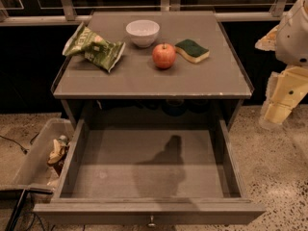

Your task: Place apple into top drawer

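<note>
The red apple (164,56) with yellowish patches stands upright on the grey cabinet top (144,81), between a white bowl and a sponge. The top drawer (149,167) is pulled fully out below the cabinet top; its flat grey bottom is bare and a small round knob (151,221) shows on its front. My arm is at the right edge of the view, beside the cabinet. My gripper (275,115) hangs low at the arm's end, well right of the apple and holding nothing that I can see.
A white bowl (142,32) stands behind the apple. A green crumpled chip bag (94,47) lies at the left of the top. A green-and-yellow sponge (192,50) lies right of the apple. A clear plastic bin (36,162) with clutter sits on the floor, left of the drawer.
</note>
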Motion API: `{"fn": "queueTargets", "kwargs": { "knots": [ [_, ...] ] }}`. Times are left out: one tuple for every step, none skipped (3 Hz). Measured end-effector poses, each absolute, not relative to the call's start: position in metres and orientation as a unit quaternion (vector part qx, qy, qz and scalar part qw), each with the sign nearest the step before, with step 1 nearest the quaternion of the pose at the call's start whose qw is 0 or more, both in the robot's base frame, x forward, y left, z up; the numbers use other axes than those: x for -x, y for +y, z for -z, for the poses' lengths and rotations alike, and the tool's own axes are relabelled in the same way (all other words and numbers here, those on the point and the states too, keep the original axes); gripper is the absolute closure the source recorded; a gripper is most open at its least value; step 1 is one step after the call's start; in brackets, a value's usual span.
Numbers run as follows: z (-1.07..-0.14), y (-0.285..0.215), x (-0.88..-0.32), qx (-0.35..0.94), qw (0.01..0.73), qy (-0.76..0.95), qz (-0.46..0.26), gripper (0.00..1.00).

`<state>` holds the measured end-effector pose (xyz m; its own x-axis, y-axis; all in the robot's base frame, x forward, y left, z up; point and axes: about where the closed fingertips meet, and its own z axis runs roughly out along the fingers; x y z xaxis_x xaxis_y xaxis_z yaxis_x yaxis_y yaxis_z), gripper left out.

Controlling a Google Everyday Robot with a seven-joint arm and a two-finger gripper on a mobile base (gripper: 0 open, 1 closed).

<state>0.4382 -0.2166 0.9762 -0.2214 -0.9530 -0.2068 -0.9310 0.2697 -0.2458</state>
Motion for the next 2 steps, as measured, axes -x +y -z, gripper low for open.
{"fn": "queueTargets", "kwargs": {
  "knots": [
    [-0.977,-0.216,-0.439,0.603,0.162,0.780,0.035,0.00],
    [-0.977,-0.193,-0.456,0.618,0.189,0.763,0.032,0.00]
  ]
}}
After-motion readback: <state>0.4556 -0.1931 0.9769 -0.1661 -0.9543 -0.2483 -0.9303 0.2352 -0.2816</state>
